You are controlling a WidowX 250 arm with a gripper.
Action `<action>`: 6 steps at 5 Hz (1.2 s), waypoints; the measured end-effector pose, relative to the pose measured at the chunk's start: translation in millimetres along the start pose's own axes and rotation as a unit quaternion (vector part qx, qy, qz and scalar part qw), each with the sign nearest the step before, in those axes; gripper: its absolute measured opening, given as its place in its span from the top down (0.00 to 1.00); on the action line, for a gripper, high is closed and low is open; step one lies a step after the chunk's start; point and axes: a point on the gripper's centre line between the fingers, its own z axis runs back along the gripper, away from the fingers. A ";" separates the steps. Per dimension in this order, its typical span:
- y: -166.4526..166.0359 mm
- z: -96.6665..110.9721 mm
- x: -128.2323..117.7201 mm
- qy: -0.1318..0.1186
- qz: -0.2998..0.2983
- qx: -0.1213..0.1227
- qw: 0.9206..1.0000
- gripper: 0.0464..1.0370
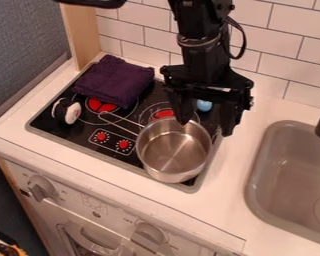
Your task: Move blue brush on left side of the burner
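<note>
My gripper (205, 128) hangs over the right part of the stove, above the back rim of the metal pot, with its two fingers spread apart. Behind and between them a small light-blue piece (204, 105) shows on the black cooktop, probably part of the blue brush; the gripper hides the rest. The burner area (164, 114) with a red centre lies left of that piece, partly covered by the pot.
A steel pot (173, 150) stands at the cooktop's front right, its handle pointing back left. A folded purple cloth (116, 80) lies at the back left, a black-and-white round object (70, 112) at the left edge. The grey sink (257, 172) is at the right.
</note>
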 end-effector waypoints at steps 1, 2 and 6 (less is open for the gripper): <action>1.2 -7.3 -0.7 0.012 0.003 0.001 1.000 0.04; 15.8 -16.5 32.3 0.009 0.025 0.010 1.000 0.04; 66.9 -80.2 103.2 0.089 0.064 0.110 0.988 0.04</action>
